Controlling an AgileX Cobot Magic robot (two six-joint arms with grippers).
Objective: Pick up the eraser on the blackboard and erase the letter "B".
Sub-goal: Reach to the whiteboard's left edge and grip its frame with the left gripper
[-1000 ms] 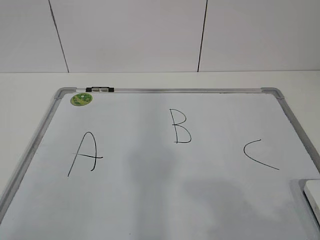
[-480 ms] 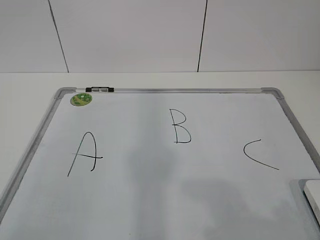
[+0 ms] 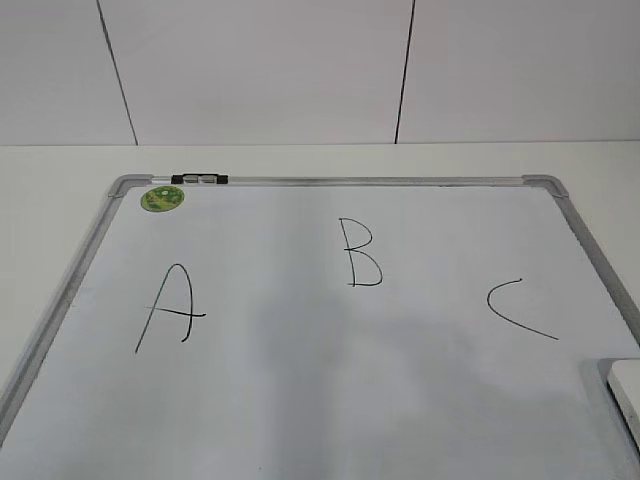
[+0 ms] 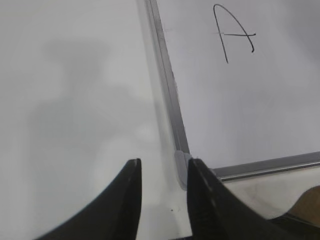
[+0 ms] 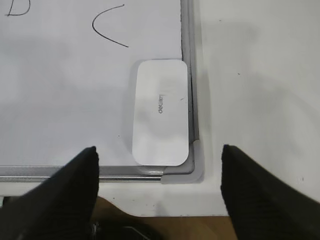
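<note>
The blackboard (image 3: 330, 380), a white dry-erase board in a silver frame, lies flat on the table. The letter "B" (image 3: 360, 252) is drawn at its middle, with "A" (image 3: 172, 308) to the left and "C" (image 3: 518, 310) to the right. The eraser (image 5: 161, 112), white with grey lettering, lies on the board in its near right corner; only its edge shows in the exterior view (image 3: 626, 385). My right gripper (image 5: 159, 150) is wide open and empty, just short of the eraser's near end. My left gripper (image 4: 164, 167) is open and empty over the board's near left corner (image 4: 181, 162).
A round green sticker (image 3: 162, 199) sits in the board's far left corner beside a black clip (image 3: 200, 179) on the frame. White table surrounds the board (image 5: 255, 90). The table's front edge runs just below the board (image 5: 200, 202). A tiled wall stands behind.
Nothing on the board has moved. Only the faint shadow on the near right of the board has shifted slightly.
</note>
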